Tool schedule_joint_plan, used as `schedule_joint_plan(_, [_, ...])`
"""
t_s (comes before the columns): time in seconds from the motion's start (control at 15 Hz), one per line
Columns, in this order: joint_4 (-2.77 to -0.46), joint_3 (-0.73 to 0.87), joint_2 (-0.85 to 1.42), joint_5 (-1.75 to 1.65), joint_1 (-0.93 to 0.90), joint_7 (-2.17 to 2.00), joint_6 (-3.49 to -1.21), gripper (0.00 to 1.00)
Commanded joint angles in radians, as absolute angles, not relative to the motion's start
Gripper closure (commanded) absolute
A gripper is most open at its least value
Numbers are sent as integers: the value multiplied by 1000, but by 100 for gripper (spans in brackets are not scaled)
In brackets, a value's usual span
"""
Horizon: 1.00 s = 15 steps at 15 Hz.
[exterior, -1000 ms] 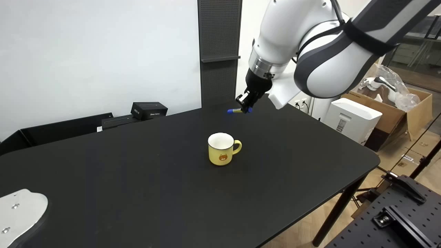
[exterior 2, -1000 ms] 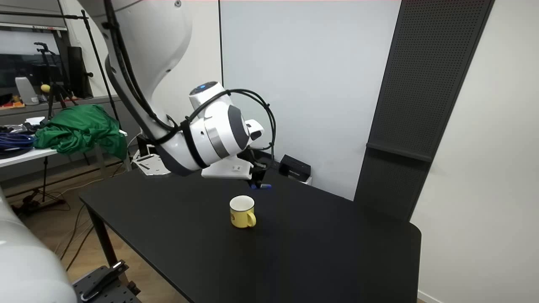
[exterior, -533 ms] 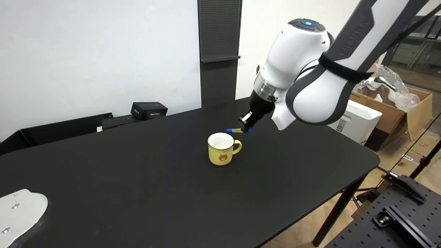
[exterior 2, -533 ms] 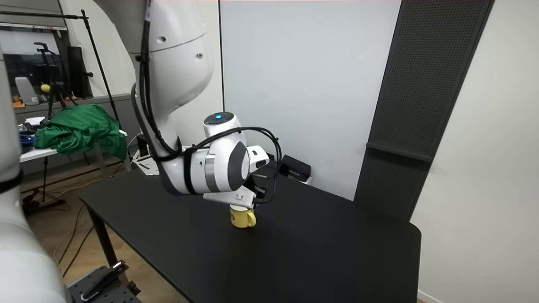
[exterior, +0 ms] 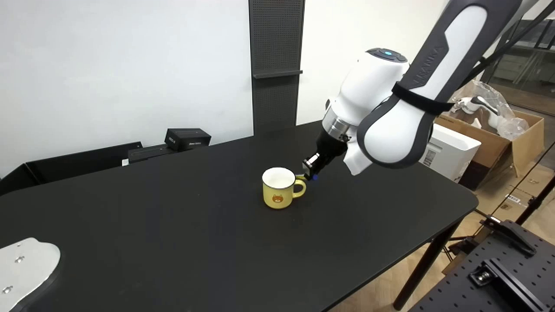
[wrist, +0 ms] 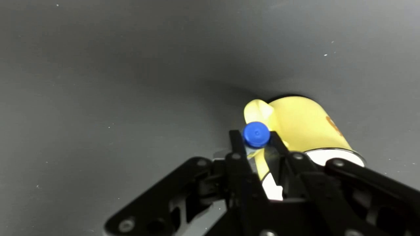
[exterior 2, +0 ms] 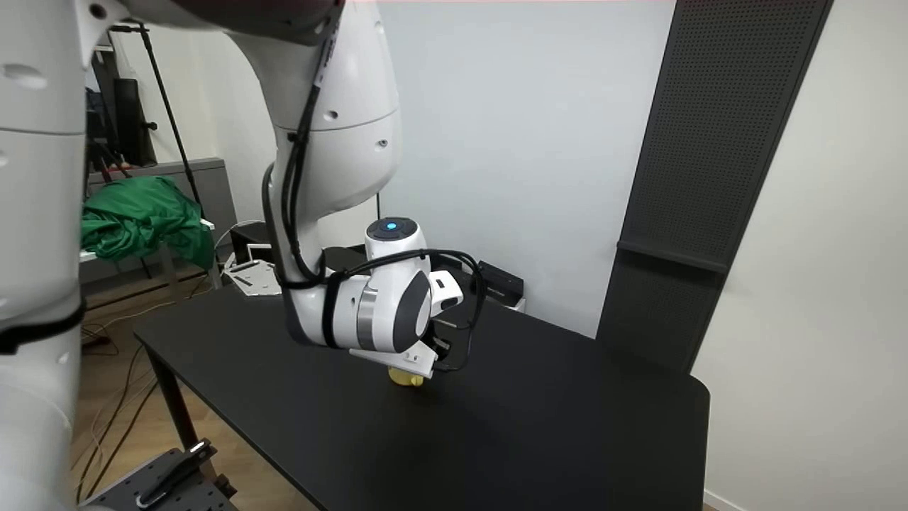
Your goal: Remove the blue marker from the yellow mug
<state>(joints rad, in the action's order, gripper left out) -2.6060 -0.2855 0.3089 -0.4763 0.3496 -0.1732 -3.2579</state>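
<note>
The yellow mug [exterior: 278, 193] stands upright on the black table, its white inside visible with no marker in it. It is mostly hidden by the arm in an exterior view [exterior 2: 405, 377] and shows at right in the wrist view [wrist: 303, 126]. My gripper [exterior: 309, 173] is shut on the blue marker [exterior: 315, 177], held roughly level beside the mug's handle. Its far end is hidden behind the mug. In the wrist view, the marker's round blue end [wrist: 256, 135] sits between the fingertips [wrist: 254, 141], in front of the handle. I cannot tell whether marker and mug touch.
The black table [exterior: 173, 242] extends around the mug. Black boxes [exterior: 187, 139] lie along its back edge by the white wall. A white metal plate [exterior: 30, 266] is at a table edge. A cardboard box [exterior: 511, 138] and a white unit stand beyond the table.
My gripper has come down with the marker from above the table to the mug's handle. The mug has turned slightly and shifted a little.
</note>
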Motion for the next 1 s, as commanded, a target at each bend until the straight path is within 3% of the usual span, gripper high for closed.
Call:
schedule_joint_plan(0.0, [-2574,-402,353,-496,507,-144,-3244,94])
schedule_joint_plan(0.53, [-2528,-444,351,-483,580,-92,-3124,94])
schedule_joint_plan(0.6, [-2522,-450,355,-480,583,-86,-3106,60])
schedule_joint_plan(0.93, [-2504,-451,353,-472,575,-78,-3044,27])
